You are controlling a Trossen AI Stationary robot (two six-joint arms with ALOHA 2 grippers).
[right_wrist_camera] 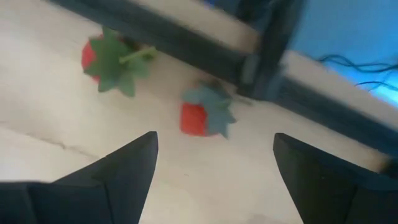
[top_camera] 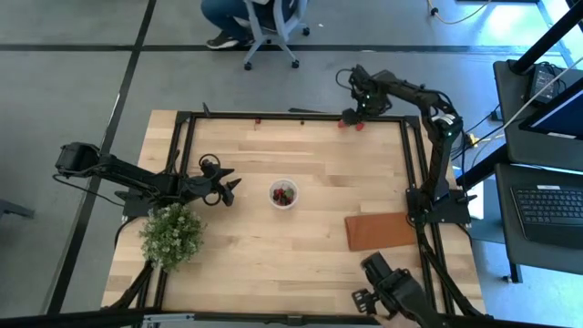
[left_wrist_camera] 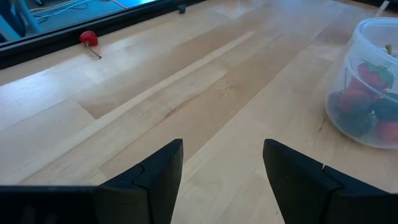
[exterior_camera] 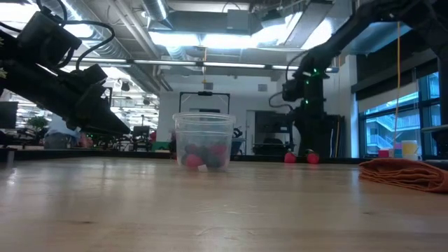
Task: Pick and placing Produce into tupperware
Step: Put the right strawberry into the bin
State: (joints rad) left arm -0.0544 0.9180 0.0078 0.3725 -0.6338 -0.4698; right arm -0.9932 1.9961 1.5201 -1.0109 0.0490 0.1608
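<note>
Wooden table (top_camera: 301, 264): cup (top_camera: 283, 194) holds berries (top_camera: 285, 193). Left gripper (top_camera: 230, 188) beside it, fingers apart, empty. Right gripper (top_camera: 347, 117) fingers wide over two strawberries (right_wrist_camera: 199, 118).

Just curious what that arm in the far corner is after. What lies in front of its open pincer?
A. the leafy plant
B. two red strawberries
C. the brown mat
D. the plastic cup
B: the right pincer stands open over two red strawberries on the table's far edge.

Bright ceiling strip lights (exterior_camera: 210, 38) glare at twelve o'clock in the low view; the table (exterior_camera: 210, 210) foreground is soft, and the right wrist view is blurred throughout.
</note>
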